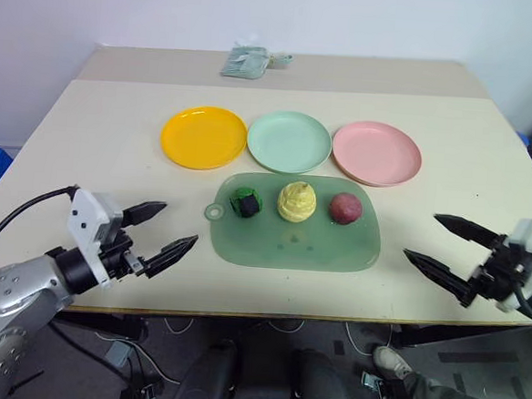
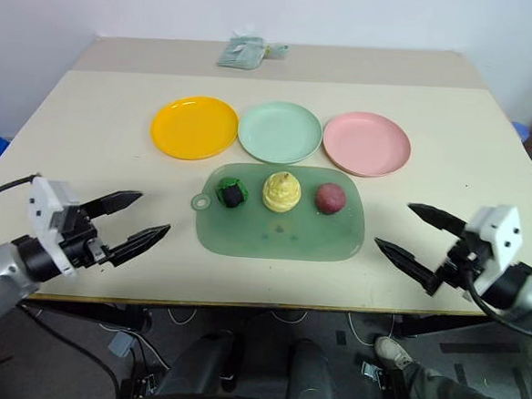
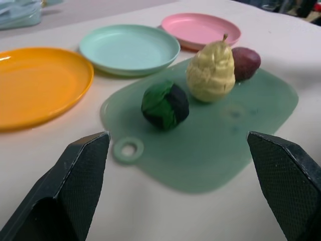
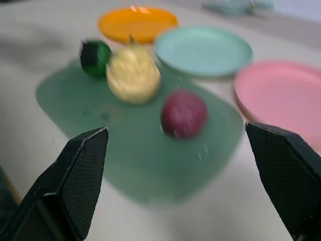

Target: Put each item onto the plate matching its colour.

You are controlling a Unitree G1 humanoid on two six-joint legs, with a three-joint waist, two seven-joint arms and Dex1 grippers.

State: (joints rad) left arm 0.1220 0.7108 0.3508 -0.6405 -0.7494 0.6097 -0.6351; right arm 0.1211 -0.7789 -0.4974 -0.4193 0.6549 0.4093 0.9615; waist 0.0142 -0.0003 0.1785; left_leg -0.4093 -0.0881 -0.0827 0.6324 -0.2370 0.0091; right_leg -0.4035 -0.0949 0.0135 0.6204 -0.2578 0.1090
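Three items lie in a row on a large green board [image 1: 335, 250]: a dark green blocky lump [image 1: 246, 202], a pale yellow ridged cone [image 1: 296, 202] and a dark red roundish lump [image 1: 345, 207]. Behind the board stand the orange-yellow plate [image 1: 204, 137], the mint green plate [image 1: 288, 140] and the pink plate [image 1: 376, 152], all bare. My left gripper [image 1: 172, 230] hovers open left of the board, pointing toward it. On the board's right side my right gripper [image 1: 432, 240] is open too, aimed inward. Neither holds anything.
A small pale green packet [image 1: 248, 60] lies on the far table section near the wall. The table's front edge [image 1: 267, 316] runs just below both grippers. Bare tabletop lies to either side of the board.
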